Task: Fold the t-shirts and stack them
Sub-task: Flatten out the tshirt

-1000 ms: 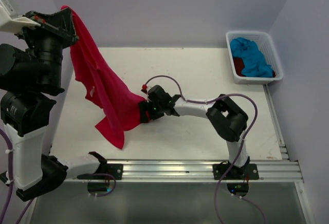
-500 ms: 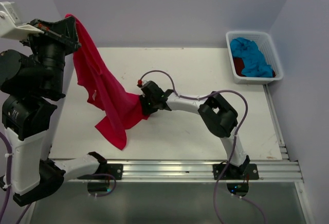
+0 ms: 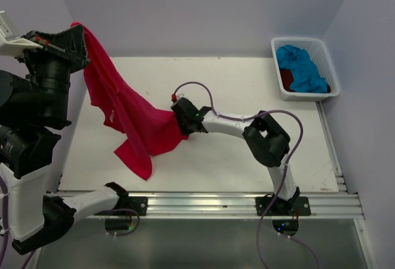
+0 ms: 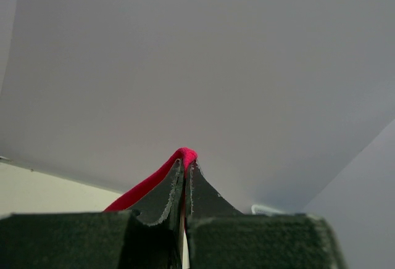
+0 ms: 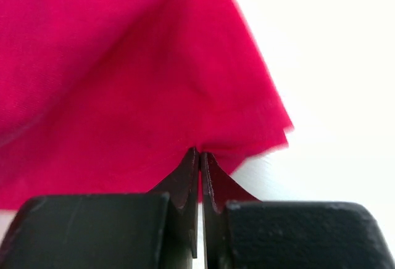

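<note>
Robot lab — walled white table (image 3: 259,78)

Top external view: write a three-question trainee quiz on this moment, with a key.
1. True or false: the left claw holds the red-pink t-shirt up above the table.
2. Name what the right claw is shut on.
3. Where is the turquoise t-shirt? A) in the white basket B) spread on the table C) in the right claw
Key: 1 true; 2 the red-pink t-shirt, low down near the table; 3 A.
</note>
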